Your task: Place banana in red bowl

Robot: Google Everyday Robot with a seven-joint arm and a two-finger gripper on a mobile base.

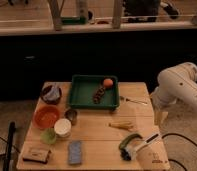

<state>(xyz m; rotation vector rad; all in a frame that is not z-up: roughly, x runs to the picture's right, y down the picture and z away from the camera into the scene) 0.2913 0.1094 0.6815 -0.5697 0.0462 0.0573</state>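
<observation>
1. Along the left edge sits the red bowl (46, 116), with nothing in it, so the task is not yet done. Behind it, at the far-left corner, is the maroon bowl (43, 96), which holds something greyish.
2. Just right of the red bowl, a metal cup (71, 116), a white cup (62, 128) and a light-green cup (48, 136) crowd its right and near sides. A path coming from the right would probably need to pass over them.
3. At the near-left corner lie a brown block (36, 155) and a blue sponge (75, 151), clear of the likely path.
4. Against the middle of the far edge stands the green tray (84, 100), holding an orange fruit (108, 82) and a dark item I cannot identify.
5. The banana (122, 125) lies flat on the wood right of centre, on its own. It is well apart from the red bowl, with the cups between them. Its open surroundings should leave room for a grasp from above.
6. Toward the near-right corner are a green curved vegetable (127, 142) and a white-handled brush (146, 142), touching or nearly so. Both sit near the banana and could be mistaken for it.
7. At the right edge the gripper (160, 119) hangs from the white arm (179, 85), near the banana but apart from it. Whether it is spread or pressed together I cannot tell. The step in hand looks like the approach.
</observation>
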